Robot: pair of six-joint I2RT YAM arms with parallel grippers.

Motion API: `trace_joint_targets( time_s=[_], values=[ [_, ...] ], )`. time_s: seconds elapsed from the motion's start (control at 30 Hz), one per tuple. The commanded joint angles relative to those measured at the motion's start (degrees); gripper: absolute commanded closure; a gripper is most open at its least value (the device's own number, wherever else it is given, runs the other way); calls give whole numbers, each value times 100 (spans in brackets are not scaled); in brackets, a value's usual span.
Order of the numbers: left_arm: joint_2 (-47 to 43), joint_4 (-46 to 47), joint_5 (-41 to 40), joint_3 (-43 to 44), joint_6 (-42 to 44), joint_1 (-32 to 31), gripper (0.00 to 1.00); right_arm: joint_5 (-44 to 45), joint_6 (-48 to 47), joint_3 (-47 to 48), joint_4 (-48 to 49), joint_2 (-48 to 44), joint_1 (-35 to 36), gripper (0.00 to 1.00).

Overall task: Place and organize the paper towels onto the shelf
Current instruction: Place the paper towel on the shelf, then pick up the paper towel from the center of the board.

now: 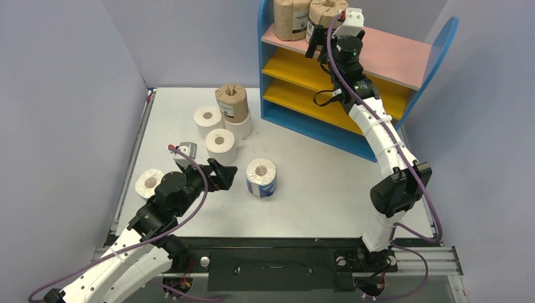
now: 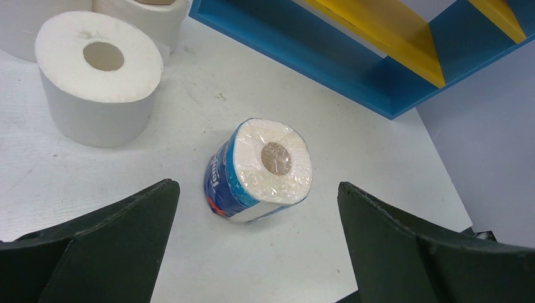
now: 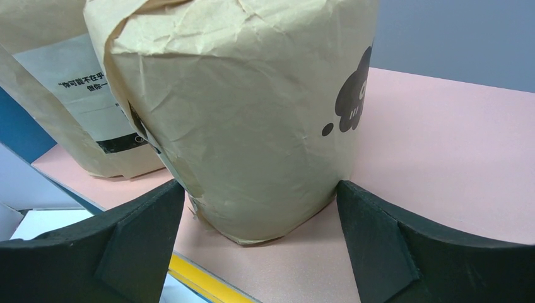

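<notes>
Standing on shelf (image 1: 397, 57) — 2 brown rolls (image 1: 290, 19); tbl (image 1: 315, 189) — 6.

A white table (image 1: 315, 196) fills the middle, its top marked with faint scuffs (image 2: 221, 98). Plain lilac-grey panels close it in: a left wall (image 1: 63, 126), a back wall (image 1: 189, 38) and a right wall (image 1: 492, 126). A metal rail (image 1: 135, 158) runs along the table's left edge. A black plate (image 1: 271, 265) lies at the near edge. The light is even and the shadows are soft.
</notes>
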Motion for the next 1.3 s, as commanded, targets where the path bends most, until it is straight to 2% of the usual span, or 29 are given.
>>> trace_joint_targets(
  time_s=[0.0,0.77,1.0,1.27],
  values=[
    [-33,264,67,-12,-49,18,4,32,15,-18,78,-215,-25,14],
    [-317,-77,66,-30,-353,17,4,226,171,-709,169,-1239,-25,13],
    [-256,-232,-211,19,-574,17,4,299,686,-1778,394,-2439,101,14],
    [-41,-435,-464,55,-1060,18,4,842,533,-3225,144,-3847,1156,14]
  ],
)
